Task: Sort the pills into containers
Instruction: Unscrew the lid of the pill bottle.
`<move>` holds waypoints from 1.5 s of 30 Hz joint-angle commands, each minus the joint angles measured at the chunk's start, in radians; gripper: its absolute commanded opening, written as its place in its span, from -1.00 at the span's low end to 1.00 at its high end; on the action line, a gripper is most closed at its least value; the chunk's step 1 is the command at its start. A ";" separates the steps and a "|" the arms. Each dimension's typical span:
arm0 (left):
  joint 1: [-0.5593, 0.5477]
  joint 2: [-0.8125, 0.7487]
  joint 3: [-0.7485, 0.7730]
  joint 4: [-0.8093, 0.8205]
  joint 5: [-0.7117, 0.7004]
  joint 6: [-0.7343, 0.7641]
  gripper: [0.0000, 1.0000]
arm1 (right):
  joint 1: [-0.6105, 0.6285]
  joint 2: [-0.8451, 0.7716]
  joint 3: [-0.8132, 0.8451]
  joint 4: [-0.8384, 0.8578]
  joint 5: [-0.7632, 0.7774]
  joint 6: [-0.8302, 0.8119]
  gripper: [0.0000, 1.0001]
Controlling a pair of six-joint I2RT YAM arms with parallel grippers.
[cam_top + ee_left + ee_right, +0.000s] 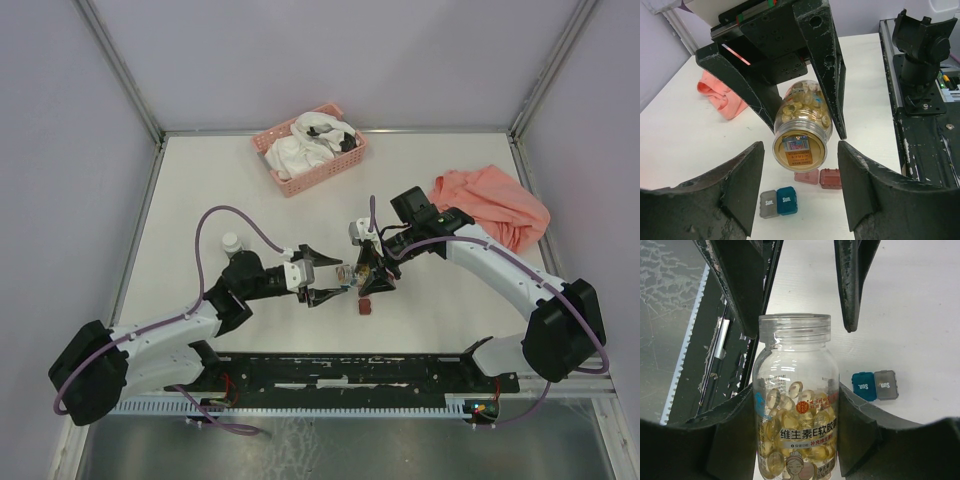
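Right gripper (796, 388) clamps the capped jar (795, 355) of pills (790, 420); left gripper (800, 150) gapes, empty; gripping the lid with the left seems next.

1. Left gripper (800, 150): two black, scuffed fingers (720, 195) in the foreground, set wide apart, gripping nothing.
2. Right gripper (807, 131): enters from the top, fingers pressed to either side of the jar.
3. Jar (807, 117): clear, lifted off the table, lid toward the camera (a small label sits on it).
4. Pills (802, 102): amber, massed inside the jar.
5. Grey box (768, 204) and teal box (787, 200): touching, each marked "Sun."
6. Pale red box (806, 176) and dark red box (830, 178): side by side, below the jar.
7. Pink cloth (720, 97): crumpled, far left.
8. Table (685, 145): white.
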 commanded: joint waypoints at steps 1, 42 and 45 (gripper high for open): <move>0.006 0.009 0.042 0.060 0.046 -0.007 0.33 | 0.000 -0.005 0.050 0.007 -0.042 -0.016 -0.96; -0.160 0.012 0.230 -0.270 -0.460 -1.090 -0.89 | -0.002 -0.016 0.033 0.158 0.136 0.183 -0.96; -0.160 -0.005 0.207 -0.247 -0.470 -1.036 0.08 | -0.001 -0.017 0.034 0.155 0.121 0.180 -0.96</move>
